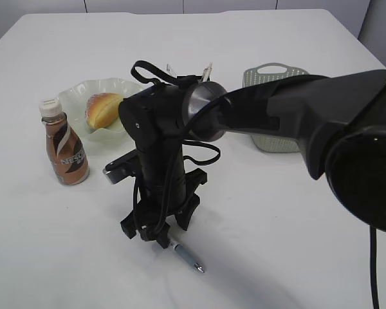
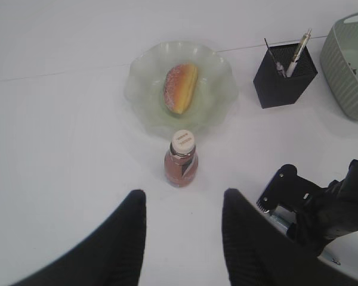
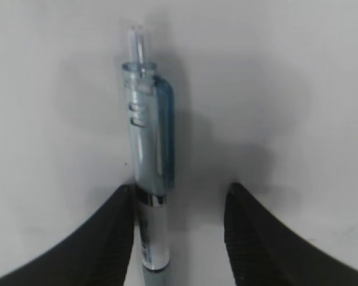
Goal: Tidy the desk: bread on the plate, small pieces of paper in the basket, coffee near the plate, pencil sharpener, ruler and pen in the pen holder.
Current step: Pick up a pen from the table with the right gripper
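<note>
A clear blue pen (image 3: 148, 161) lies on the white table, its barrel against the left finger (image 3: 116, 229) of my right gripper (image 3: 180, 193), which is open and straddles it. In the exterior view that gripper (image 1: 156, 237) points down over the pen (image 1: 188, 257). The bread (image 2: 181, 88) sits on the pale green plate (image 2: 143, 77), with the coffee bottle (image 2: 181, 161) just in front. Another pen (image 2: 298, 52) stands in the black pen holder (image 2: 284, 83). My left gripper (image 2: 184, 196) hangs open and empty above the table. The ruler, pencil sharpener and paper pieces are out of view.
A green basket (image 2: 349, 65) stands right of the pen holder; in the exterior view the basket (image 1: 273, 77) is at the back right. The right arm (image 1: 296, 116) crosses the table's middle and hides the pen holder there. The coffee bottle (image 1: 65, 151) stands left of that arm.
</note>
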### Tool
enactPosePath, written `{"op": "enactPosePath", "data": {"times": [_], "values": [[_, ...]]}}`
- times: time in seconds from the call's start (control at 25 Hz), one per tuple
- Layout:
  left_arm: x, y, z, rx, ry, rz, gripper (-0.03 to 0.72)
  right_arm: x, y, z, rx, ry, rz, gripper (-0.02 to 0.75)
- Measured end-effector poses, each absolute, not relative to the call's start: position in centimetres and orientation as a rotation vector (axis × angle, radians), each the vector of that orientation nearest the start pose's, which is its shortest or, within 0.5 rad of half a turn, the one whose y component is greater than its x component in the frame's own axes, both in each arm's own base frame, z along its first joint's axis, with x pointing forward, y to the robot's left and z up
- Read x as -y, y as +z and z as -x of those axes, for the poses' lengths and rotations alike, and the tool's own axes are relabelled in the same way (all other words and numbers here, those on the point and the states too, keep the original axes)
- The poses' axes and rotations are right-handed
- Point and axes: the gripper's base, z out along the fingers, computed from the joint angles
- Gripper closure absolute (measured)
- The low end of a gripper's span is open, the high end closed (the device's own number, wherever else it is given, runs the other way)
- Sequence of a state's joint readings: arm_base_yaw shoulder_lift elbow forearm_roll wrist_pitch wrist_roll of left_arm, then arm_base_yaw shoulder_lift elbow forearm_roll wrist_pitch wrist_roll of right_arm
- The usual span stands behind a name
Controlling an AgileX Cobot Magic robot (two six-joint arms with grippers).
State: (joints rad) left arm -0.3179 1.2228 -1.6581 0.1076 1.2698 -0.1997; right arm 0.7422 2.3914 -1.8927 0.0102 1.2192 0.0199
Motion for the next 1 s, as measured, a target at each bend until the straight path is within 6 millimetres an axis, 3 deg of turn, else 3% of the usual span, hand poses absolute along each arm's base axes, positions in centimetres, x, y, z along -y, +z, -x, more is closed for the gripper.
{"op": "enactPosePath", "data": {"times": [0.56, 0.68, 0.88, 1.0], "values": [[5.76, 48.43, -20.50, -2.312, -0.128, -0.122, 0.381, -31.56, 11.63, -34.29, -2.996, -0.022, 1.125, 0.351], [5.76, 48.43, -20.50, -2.312, -0.128, -0.122, 0.381, -31.56, 11.63, -34.29, -2.996, -0.022, 1.125, 0.425], [5.76, 48.43, -20.50, -2.312, -0.128, -0.122, 0.381, -31.56, 11.63, -34.29, -2.996, -0.022, 1.125, 0.617], [5.76, 48.43, -20.50, -2.312, -0.128, -0.122, 0.381, -31.54, 11.63, -34.30, -2.996, -0.026, 1.124, 0.652]]}}
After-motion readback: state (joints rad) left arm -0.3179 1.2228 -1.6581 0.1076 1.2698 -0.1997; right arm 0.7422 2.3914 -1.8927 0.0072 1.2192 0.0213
